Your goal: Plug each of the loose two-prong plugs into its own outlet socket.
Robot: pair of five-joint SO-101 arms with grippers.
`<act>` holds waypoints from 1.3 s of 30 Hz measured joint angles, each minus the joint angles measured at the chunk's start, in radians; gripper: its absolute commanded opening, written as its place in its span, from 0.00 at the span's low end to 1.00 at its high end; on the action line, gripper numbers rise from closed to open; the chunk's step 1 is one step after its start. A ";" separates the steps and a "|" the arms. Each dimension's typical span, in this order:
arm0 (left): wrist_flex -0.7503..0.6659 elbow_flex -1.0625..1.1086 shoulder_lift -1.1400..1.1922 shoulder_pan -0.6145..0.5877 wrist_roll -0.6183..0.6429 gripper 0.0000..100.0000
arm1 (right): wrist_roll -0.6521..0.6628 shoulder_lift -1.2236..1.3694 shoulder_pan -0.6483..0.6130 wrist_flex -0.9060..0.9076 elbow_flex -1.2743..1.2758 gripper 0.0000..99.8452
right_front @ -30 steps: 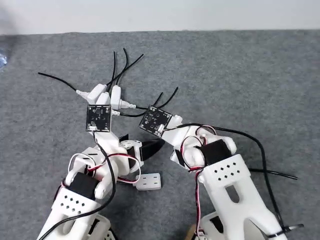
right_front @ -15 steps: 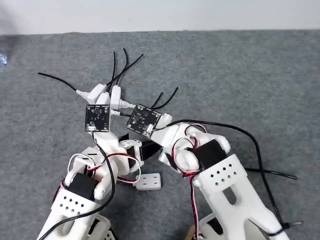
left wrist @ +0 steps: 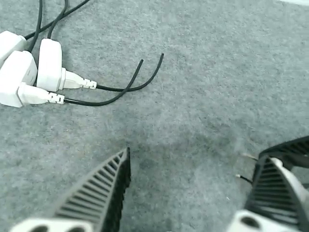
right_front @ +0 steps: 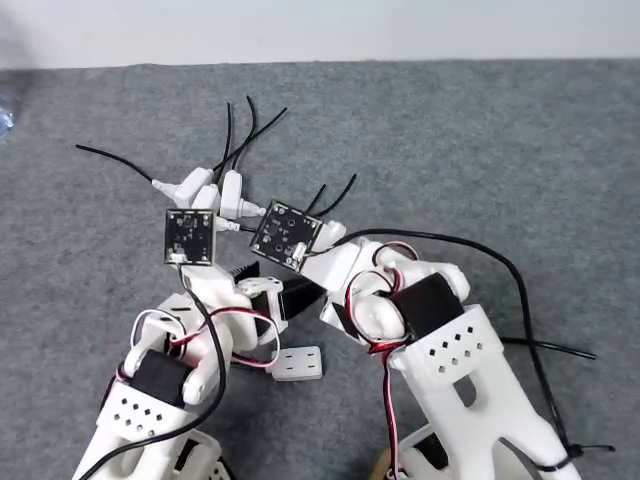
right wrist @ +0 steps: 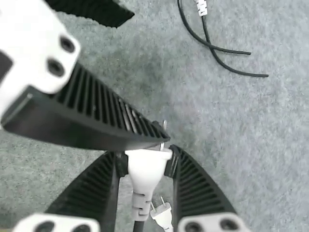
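My right gripper is shut on a white two-prong plug, prongs pointing away from the wrist. A black ribbed finger of the left arm lies just in front of those prongs. My left gripper stands open over bare mat, and the held plug's prongs show beside one of its fingers. Three white outlet sockets with black cables lie farther out; from above they sit at the back left. A second small plug lies on the mat under the right gripper.
Grey mat covers the table, with open room on the right. Loose black cable ends curl beside the sockets. A flat white piece lies between the two arms. A thick black cable trails off the right arm.
The right arm has swung left with the plug, closing in on the left gripper. The left arm has shifted only slightly.
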 measured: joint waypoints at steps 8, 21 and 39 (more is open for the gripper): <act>-0.006 0.012 0.002 -0.012 0.003 0.37 | 0.003 -0.002 -0.011 0.075 -0.092 0.01; -0.006 0.011 0.002 -0.012 0.003 0.37 | 0.005 -0.002 0.012 0.083 -0.106 0.01; 0.000 0.012 0.002 -0.012 0.003 0.37 | 0.003 -0.058 0.025 0.072 -0.126 0.01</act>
